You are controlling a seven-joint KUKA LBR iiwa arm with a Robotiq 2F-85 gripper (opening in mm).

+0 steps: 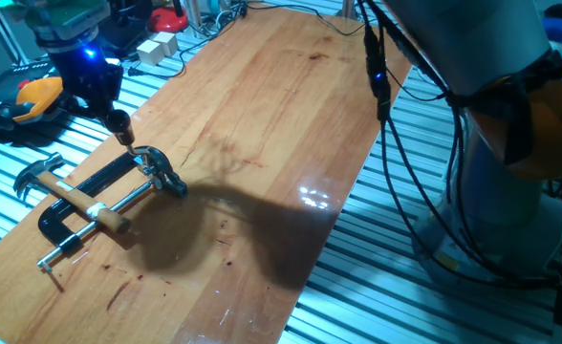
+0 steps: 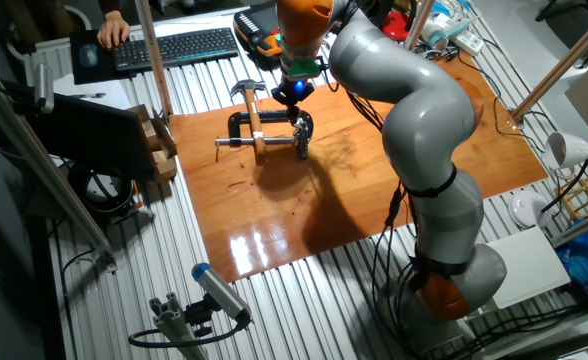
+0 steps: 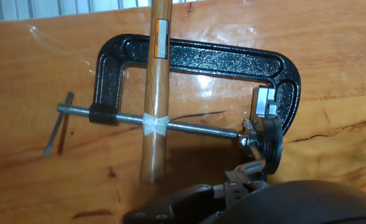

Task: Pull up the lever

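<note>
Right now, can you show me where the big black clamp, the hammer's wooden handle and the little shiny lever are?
Black C-shaped metal clamp (image 3: 220,59): hand view, top bar.
Hammer's wooden handle (image 3: 155,93): hand view, mid-shaft.
Slim silver lever (image 3: 250,167): hand view, curved arm.

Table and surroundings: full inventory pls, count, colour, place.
Table: 1, orange-brown wood, centre.
C-clamp: 1, black frame, lying flat near the table's far-left corner.
Lever: 1, silver, on the clamp head.
Screw rod: 1, silver, threaded through the clamp.
Hammer: 1, steel head, wooden shaft, lying across the clamp.
Keyboard: 1, black, beyond the table.
Gripper: 1, dark, above the clamp head; jaw state unclear.
Arm: 1, grey with orange joints.
</note>
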